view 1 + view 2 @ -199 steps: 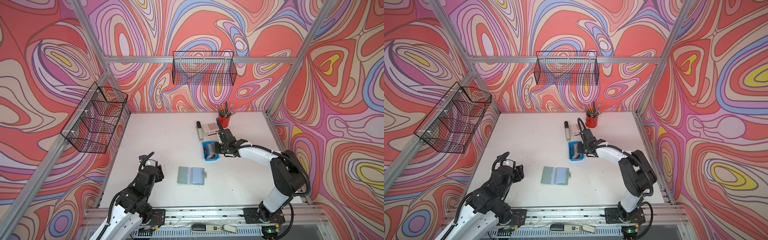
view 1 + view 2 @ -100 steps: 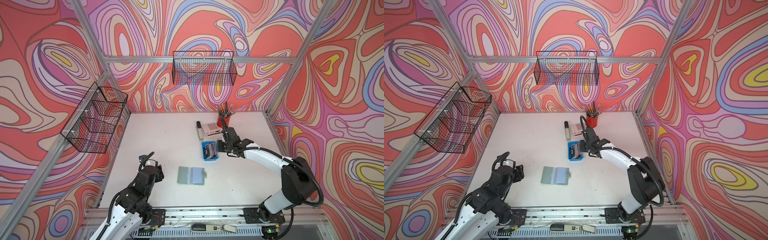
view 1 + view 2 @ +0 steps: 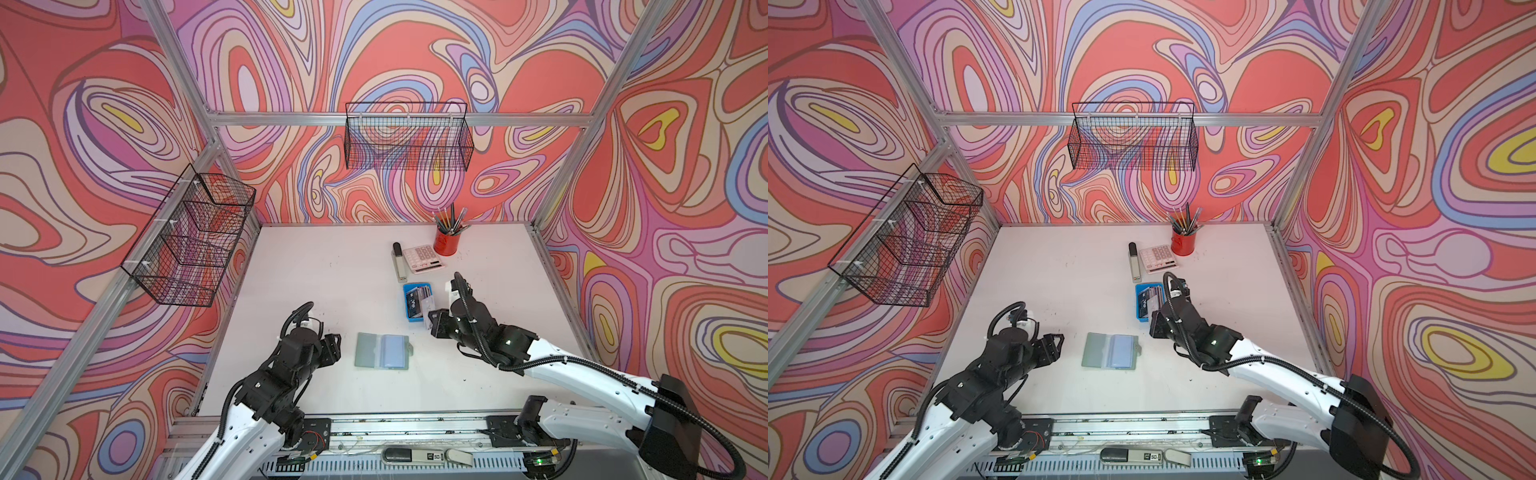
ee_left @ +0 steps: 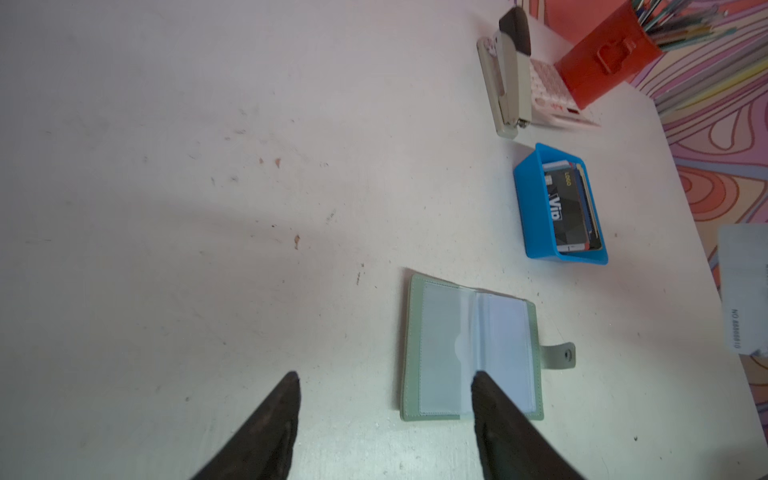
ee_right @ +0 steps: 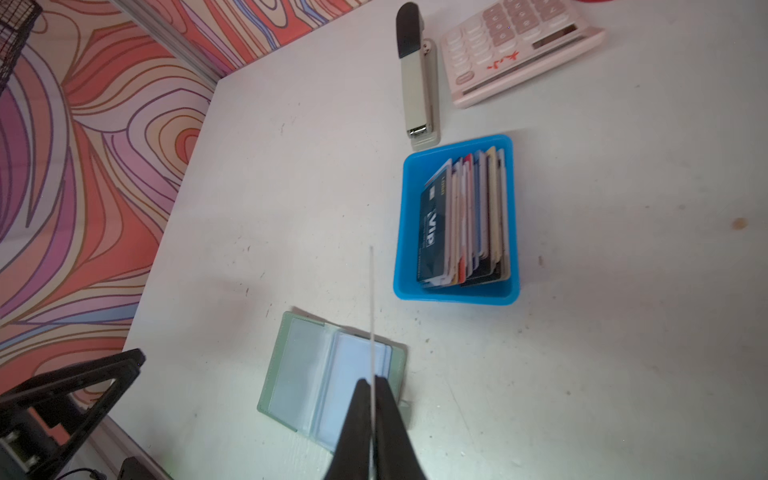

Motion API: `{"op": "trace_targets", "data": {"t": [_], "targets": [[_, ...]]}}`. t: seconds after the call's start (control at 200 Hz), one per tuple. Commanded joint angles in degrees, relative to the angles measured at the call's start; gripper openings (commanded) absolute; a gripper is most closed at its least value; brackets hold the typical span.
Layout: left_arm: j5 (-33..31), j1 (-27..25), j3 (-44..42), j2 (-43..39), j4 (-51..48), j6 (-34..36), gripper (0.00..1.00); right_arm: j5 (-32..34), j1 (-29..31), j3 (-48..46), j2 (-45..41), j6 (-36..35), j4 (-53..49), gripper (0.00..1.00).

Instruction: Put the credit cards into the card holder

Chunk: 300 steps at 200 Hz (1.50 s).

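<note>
And here the right pincer point(image 5: 372, 384) is pressing its fingers together on a pale card point(image 5: 371, 291), gripping it by one end so that its own wrist camera is seeing it edge-on as a thin white line. From the left wrist view, the card is showing a flat face with a printed number. In a top view that pincer is hanging above the bench point(image 3: 332, 270) just beside the near corner of the blue tray point(image 3: 406, 305), between the tray and the card holder point(image 3: 382, 351). The card holder is lying open and flat near the front middle of the bench, with its clear sleeves facing up and its snap tab sticking out toward the right arm. The rest of the credit cards point(image 5: 465, 220) are standing on edge in the tray, the dark "Vip" one leaning at the outside of the stack. Over on the other side, the left pincer point(image 4: 384, 376) is holding its fingers spread wide, gripping nothing, close to the holder's left edge. A stapler point(image 3: 399, 262), a calculator point(image 3: 424, 258) and a red pencil cup point(image 3: 446, 241) are sitting behind the tray.
</note>
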Motion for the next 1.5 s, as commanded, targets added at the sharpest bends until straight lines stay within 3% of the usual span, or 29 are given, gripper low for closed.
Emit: {"op": "trace_targets", "data": {"t": [0.0, 0.16, 0.305, 0.441, 0.721, 1.022, 1.167, 1.312, 1.497], "targets": [[7.6, -0.1, -2.0, 6.9, 5.5, -2.4, 0.62, 8.1, 7.9, -2.2, 2.0, 5.5, 10.3, 0.0], [8.7, -3.2, -5.7, 12.2, 12.0, -4.8, 0.63, 10.7, 15.5, -7.0, 6.1, 9.2, 23.4, 0.0], [4.2, -9.0, -7.0, 12.9, 13.2, -7.7, 0.64, 9.8, 16.8, -10.3, 10.5, 12.4, 31.2, 0.0], [4.0, -11.8, -9.6, 13.0, 14.4, -9.9, 0.65, 10.4, 16.7, -15.1, 11.5, 16.1, 37.4, 0.0], [6.8, -13.9, -14.2, 14.9, 22.1, -12.4, 0.66, 14.7, 16.7, -19.6, 7.5, 19.0, 36.6, 0.0], [7.1, -20.7, -11.8, 22.9, 30.3, -14.6, 0.65, 16.1, 16.8, -21.8, 3.7, 19.7, 34.7, 0.0], [4.8, -21.7, -11.5, 23.9, 29.7, -15.7, 0.64, 14.5, 16.7, -21.5, 4.9, 18.8, 36.3, 0.0], [-0.2, -21.6, -10.7, 19.3, 22.9, -15.5, 0.65, 11.8, 16.7, -18.5, 8.1, 14.4, 36.2, 0.0], [-10.0, -21.6, -8.8, 11.1, 12.7, -13.7, 0.75, 1.4, 11.8, -13.8, 15.1, 8.4, 37.6, 0.0]]}}
